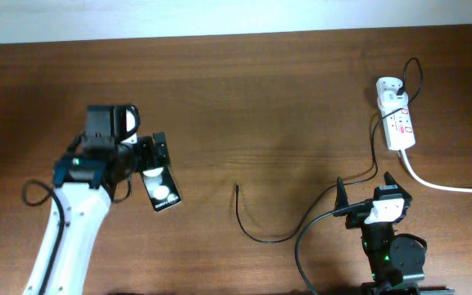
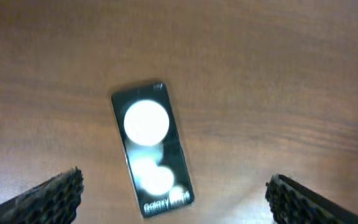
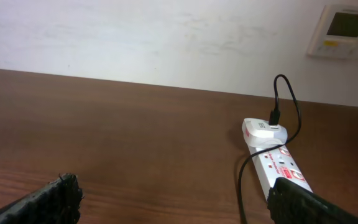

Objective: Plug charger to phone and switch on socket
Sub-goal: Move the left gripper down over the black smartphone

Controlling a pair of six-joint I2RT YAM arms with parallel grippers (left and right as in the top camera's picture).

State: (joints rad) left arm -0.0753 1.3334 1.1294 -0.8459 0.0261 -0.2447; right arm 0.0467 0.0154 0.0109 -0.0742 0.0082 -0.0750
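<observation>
The phone (image 1: 161, 188), a black slab with two white circles, lies flat on the wooden table. It also shows in the left wrist view (image 2: 151, 149). My left gripper (image 1: 144, 166) is open well above it, with fingers wide on both sides (image 2: 174, 182). The charger cable (image 1: 260, 239) curves over the table, its free plug tip at the centre and its other end at the white adapter (image 1: 388, 87) in the socket strip (image 1: 401, 129). My right gripper (image 1: 365, 192) is open and empty, near the front edge, facing the socket (image 3: 279, 167); its fingers frame the bare table (image 3: 173, 190).
A thick white cord (image 1: 445, 186) runs from the strip off the right edge. A white wall (image 3: 166, 37) with a control panel (image 3: 344, 30) rises behind the table. The right arm's base (image 1: 392, 254) sits at the front edge.
</observation>
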